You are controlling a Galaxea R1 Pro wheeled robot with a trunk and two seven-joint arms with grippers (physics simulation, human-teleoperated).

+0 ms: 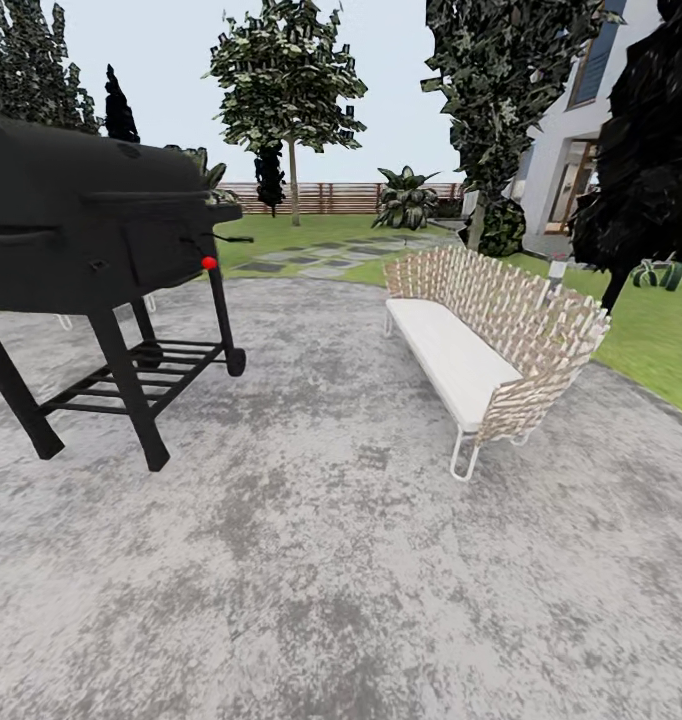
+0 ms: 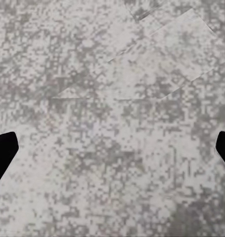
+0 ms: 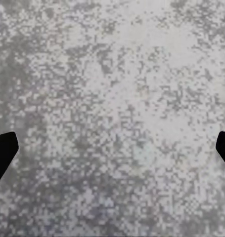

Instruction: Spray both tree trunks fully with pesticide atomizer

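Observation:
The pesticide atomizer is tiny and far off, by the stepping stones. Two trees stand beyond the patio: one with a pale trunk at the back centre, another whose trunk rises behind the bench at the right. In the left wrist view my left gripper is open, its black fingertips wide apart over mottled grey paving. My right gripper is open too, with nothing between its fingertips but grey paving.
A black barbecue grill on legs with a red knob stands at the left. A woven bench with a white seat stands at the right. Behind them lie lawn, stepping stones, a wooden fence, a white house and an all-black tree.

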